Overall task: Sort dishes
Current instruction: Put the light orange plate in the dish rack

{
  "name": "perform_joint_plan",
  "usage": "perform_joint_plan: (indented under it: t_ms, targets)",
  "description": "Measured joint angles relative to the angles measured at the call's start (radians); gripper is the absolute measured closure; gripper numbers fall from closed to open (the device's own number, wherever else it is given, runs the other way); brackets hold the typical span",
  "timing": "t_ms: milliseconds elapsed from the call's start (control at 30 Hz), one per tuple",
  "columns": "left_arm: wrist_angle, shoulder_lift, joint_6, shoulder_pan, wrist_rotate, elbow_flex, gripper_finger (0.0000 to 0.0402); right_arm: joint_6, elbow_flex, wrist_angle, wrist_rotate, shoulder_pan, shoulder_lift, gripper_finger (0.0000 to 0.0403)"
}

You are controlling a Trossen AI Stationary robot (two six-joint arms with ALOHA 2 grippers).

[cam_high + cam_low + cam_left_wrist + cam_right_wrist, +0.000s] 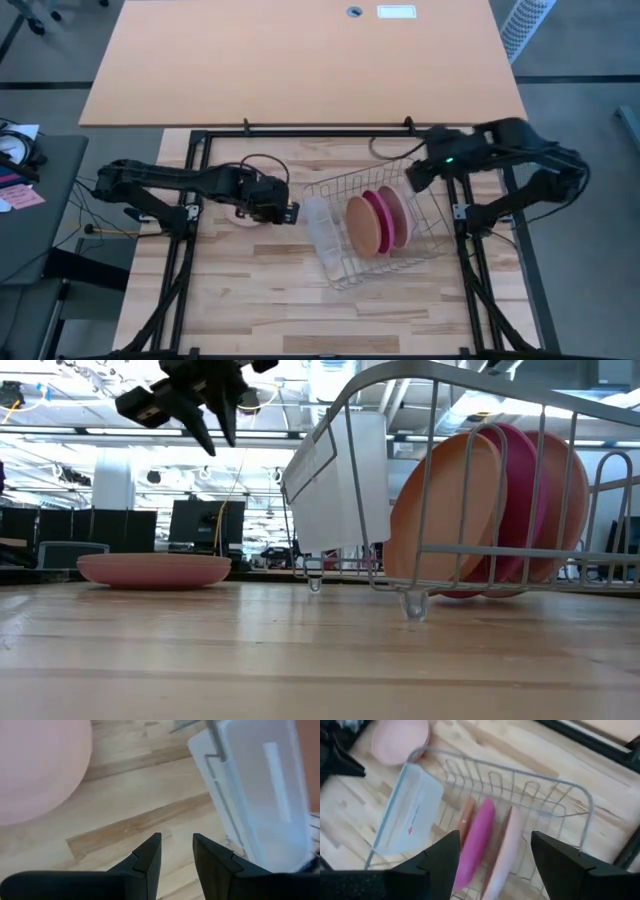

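Silver wire is forming the rack (pixel 385 225) that is sitting on the right half of the pale wooden table (pixel 260 300), and three plates are standing on edge inside it, leaning side by side: an orange plate (pixel 364 226) on the left, a magenta plate (pixel 381 215) in the middle just behind it, and a pale pink plate (pixel 396 212) on the right. In the low view the same three are showing through the wires, with the orange plate (pixel 445 510) nearest and the magenta plate (pixel 520 500) peeking out behind it. A translucent white tray (pixel 322 233) is hanging on the rack's left side, tilted against the wires. One more pale pink plate (pixel 155 570) is lying flat on the table to the left of the rack, mostly hidden under the left arm when seen from above. The left gripper (pixel 291 214) is hovering above the table between that flat plate and the tray, its two dark fingers (pixel 150 857) standing a little apart with only bare wood showing between them, so it is holding nothing. The right gripper (pixel 492 855) is hanging over the far right corner of the rack, above the standing plates, with its fingers spread wide and nothing between them.
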Motion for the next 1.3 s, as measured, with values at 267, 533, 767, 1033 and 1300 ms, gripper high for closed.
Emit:
perform_joint_plan:
  t_ms: [267,533,767,1033,1300]
  targets:
    - [0.010,-0.027,0.085,0.107,0.033,0.000,0.0295,-0.081,-0.141,0.001,0.006,-0.132,-0.191,0.0152]
    - [-0.025,-0.025,0.159,0.136,0.070,0.000,0.0295,-0.134,-0.431,0.073,-0.089,-0.226,-0.343,0.0152]
    - [-0.189,-0.025,0.126,0.138,0.173,0.000,0.0294,-0.022,-0.676,0.203,-0.138,-0.247,-0.434,0.0152]
    - [-0.238,-0.025,0.254,0.183,0.217,-0.020,0.0294,-0.027,-0.736,0.238,-0.152,-0.247,-0.436,0.0152]
    - [-0.214,-0.025,0.575,0.300,0.244,-0.113,0.0249,0.082,-0.736,0.131,-0.159,-0.268,-0.434,0.0152]
